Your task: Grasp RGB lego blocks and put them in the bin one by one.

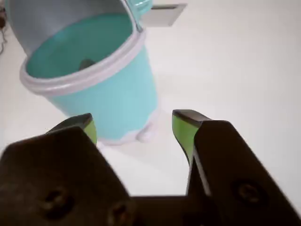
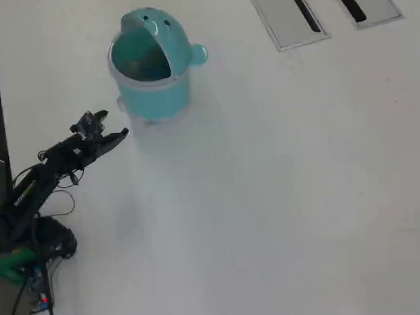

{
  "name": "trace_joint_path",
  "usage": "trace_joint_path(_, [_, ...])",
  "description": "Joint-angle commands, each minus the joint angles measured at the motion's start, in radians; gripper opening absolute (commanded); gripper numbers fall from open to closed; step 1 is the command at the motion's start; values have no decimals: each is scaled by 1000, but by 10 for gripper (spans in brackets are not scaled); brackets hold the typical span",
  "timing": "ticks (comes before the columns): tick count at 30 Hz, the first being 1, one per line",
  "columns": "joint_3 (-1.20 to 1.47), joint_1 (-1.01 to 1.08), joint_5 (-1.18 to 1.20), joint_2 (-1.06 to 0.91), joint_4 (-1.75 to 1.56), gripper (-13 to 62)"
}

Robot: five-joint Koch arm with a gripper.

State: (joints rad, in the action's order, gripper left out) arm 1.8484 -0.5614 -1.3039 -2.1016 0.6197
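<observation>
The gripper hangs released and empty, the bin at its one o'clock in the overhead view, lid tipped back. No blocks show on the counter; likely finished, so retreat seems next.

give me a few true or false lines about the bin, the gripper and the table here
1. The bin stands upright on the table. True.
2. The gripper is clamped on a red block. False: its jaws are apart with nothing between them.
3. The bin's lid is tipped back, showing the inside. True.
4. In the overhead view the gripper hangs directly above the bin's opening. False: it sits below and left of the bin, off to its side.
5. Lego blocks lie scattered on the table. False: none show there.
</observation>
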Motion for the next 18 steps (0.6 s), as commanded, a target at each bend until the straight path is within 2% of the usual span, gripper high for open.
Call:
trace_joint_path(1, [-20,11,44,-35,-120,300])
trace_joint_path(8, [133,54,261,-80,-360,300])
trace_joint_path(14, [209,74,374,-126,-383,301])
trace_joint_path(18, [308,106,457,-141,-577,301])
